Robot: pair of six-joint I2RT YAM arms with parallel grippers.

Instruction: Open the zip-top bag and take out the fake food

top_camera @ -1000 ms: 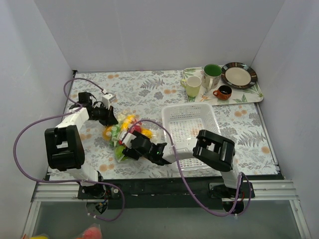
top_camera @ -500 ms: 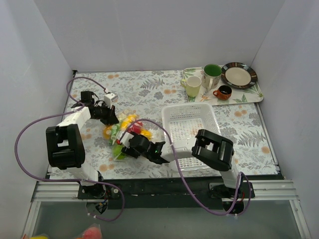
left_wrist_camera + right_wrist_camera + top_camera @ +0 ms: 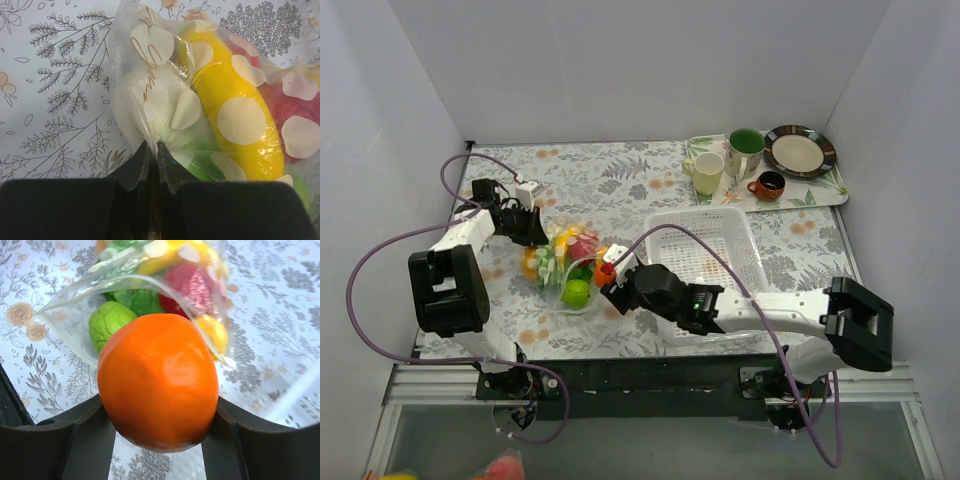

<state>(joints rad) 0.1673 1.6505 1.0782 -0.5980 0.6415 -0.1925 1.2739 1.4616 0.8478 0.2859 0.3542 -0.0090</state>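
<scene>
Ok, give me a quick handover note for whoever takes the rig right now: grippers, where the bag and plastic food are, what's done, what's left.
Left gripper: shut on an edge of the clear polka-dot zip-top bag, at the end away from its mouth.
Right gripper: shut on the round orange plastic fruit, just outside the bag's open mouth.
Done: bag open, orange fruit out.
Left: the yellow plastic banana, green plastic lime and red fruit are inside the bag; the orange fruit is not yet set down. The white perforated plastic basket stands right of the bag.
</scene>
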